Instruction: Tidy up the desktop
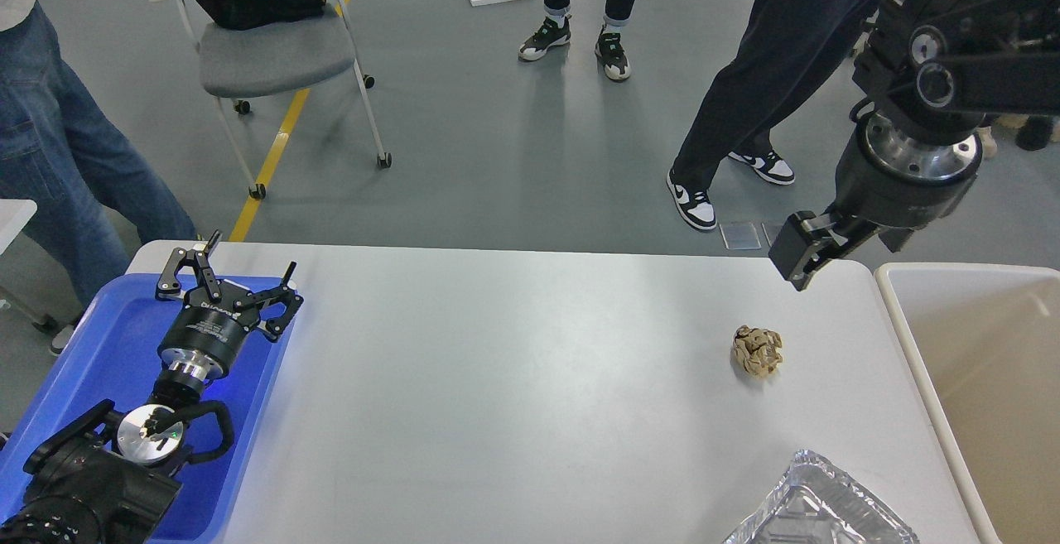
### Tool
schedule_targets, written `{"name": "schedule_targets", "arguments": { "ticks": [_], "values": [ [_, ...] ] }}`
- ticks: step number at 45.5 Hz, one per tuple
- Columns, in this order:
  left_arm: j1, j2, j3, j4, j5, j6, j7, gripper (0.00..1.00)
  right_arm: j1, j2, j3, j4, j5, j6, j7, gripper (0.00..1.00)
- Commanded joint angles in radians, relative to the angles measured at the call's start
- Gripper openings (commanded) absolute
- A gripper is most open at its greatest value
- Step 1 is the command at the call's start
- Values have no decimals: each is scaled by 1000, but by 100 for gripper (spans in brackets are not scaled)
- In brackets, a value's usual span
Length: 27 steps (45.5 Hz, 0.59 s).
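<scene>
The desktop (497, 378) fills the middle of the head view, white-grey with rounded far corners; most of it lies bare, and what is left on it sits toward the right; a crumpled paper ball (757, 351) rests alone, well apart from every edge, and a foil tray (816, 503) pokes in at the near edge, cut off by the frame

The blue tray (91, 362) overlaps the desk's left side and the beige bin (890, 296) stands against its right edge, which I judge to be the sorting layout: keepers left, rubbish right; the ball lies nearer the bin, so it looks like the right arm's job

The left gripper (228, 279) hangs over the far part of the blue tray with its fingers spread wide and nothing between them, probably parked there out of the way; the right gripper (799, 254) hovers above the desk's far right corner, beyond the ball and apart from it; its jaws are open

Room for moving is good: bare surface surrounds the ball on all sides, so a descent from above meets nothing; the bin's rim lies just to the right, and a carry would have to clear it; the foil tray is near but not in that path; people stand on the floor beyond the far edge, clear of the desk
</scene>
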<state>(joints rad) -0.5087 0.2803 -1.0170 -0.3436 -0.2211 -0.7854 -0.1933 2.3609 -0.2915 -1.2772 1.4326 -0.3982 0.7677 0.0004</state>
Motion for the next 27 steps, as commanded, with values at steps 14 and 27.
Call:
{"name": "schedule_targets", "arguments": {
  "ticks": [14,27],
  "values": [
    [1,0,-2,0,-1,0,0,100,6,-60,-163,8,113,-28,1,100],
    [1,-1,-2,0,-3,0,0,100,37,-61,-166,35,119,-28,4,100]
  ]
}}
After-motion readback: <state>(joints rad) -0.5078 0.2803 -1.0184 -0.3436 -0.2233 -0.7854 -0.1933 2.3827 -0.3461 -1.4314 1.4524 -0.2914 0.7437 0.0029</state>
